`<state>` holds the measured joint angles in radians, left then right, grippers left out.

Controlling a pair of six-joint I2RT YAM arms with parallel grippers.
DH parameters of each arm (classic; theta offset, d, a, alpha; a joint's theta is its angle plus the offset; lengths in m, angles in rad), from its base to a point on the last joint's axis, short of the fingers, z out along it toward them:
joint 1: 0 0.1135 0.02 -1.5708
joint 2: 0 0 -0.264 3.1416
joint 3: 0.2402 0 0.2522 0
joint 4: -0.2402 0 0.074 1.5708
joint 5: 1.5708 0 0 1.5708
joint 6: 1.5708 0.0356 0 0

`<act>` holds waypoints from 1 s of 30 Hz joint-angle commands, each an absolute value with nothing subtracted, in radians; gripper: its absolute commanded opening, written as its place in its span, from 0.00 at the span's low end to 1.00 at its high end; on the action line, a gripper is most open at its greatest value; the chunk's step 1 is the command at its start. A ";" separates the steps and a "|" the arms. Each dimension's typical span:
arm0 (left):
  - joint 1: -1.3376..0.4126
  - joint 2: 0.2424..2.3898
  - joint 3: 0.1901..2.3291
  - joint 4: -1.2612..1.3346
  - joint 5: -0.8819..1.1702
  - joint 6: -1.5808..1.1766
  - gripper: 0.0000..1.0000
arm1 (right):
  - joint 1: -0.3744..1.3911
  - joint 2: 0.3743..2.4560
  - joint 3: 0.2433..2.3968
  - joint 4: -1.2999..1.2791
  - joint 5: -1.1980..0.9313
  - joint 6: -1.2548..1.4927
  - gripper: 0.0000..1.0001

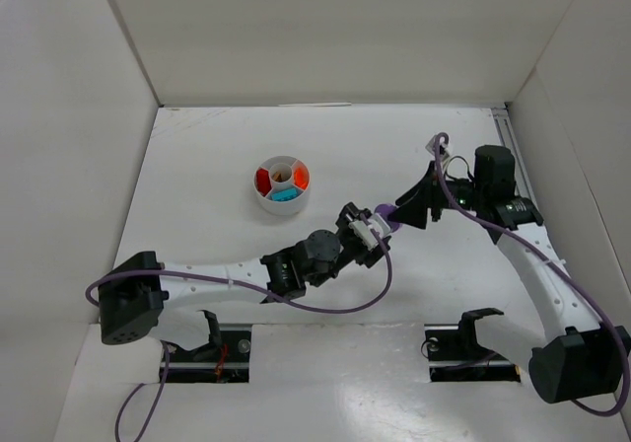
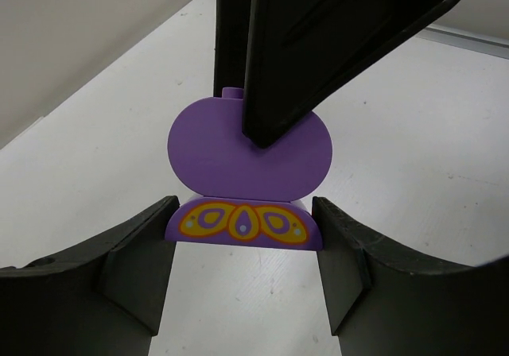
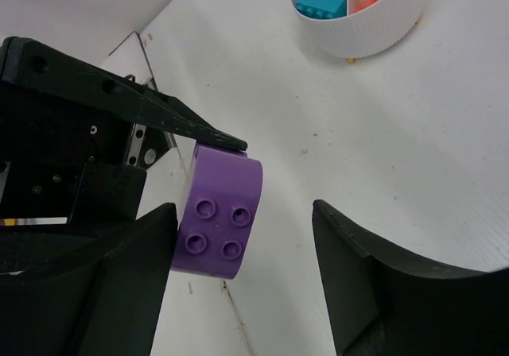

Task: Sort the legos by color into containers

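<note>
A purple lego (image 1: 385, 212) with a butterfly print (image 2: 242, 222) hangs above the table right of centre. My left gripper (image 2: 244, 217) is shut on its lower part, a finger against each side. My right gripper (image 3: 244, 209) straddles the brick's studded end (image 3: 216, 213) from the other side. Its jaws stand open: one finger (image 3: 119, 276) touches the brick and the other is well apart. The white divided dish (image 1: 268, 201) sits further back on the left and holds a red (image 1: 263, 178), an orange (image 1: 301, 176) and a teal lego (image 1: 286, 194). The dish (image 3: 362, 34) also shows in the right wrist view.
White walls enclose the table on three sides. A purple cable (image 1: 375, 284) loops from the left arm over the near table. Two black mounts (image 1: 212, 338) (image 1: 473, 333) stand at the near edge.
</note>
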<state>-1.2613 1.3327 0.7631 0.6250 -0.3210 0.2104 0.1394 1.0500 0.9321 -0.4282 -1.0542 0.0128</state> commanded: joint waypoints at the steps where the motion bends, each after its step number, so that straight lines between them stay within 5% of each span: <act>1: -1.264 1.307 0.761 0.707 -0.330 0.227 0.35 | 0.147 1.045 0.939 -0.315 -1.045 0.044 0.72; 4: -1.273 1.319 0.772 0.707 -0.330 0.238 0.35 | 0.158 1.054 0.939 -0.276 -1.045 0.066 0.67; 8: -1.273 1.331 0.781 0.707 -0.330 0.238 0.35 | 0.169 1.063 0.930 -0.244 -1.074 0.075 0.38; 15: -1.273 1.321 0.746 0.718 -0.391 0.193 0.35 | 0.143 1.054 0.969 -0.265 -1.095 0.019 0.08; 30: -1.165 1.186 0.699 0.531 -0.468 -0.191 0.38 | -0.009 1.081 1.094 -0.437 -1.128 -0.233 0.06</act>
<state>-1.2221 1.2655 0.6731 0.5858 -0.4358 -0.0181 0.0025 1.0760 1.0340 -0.3904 -1.1076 -0.1276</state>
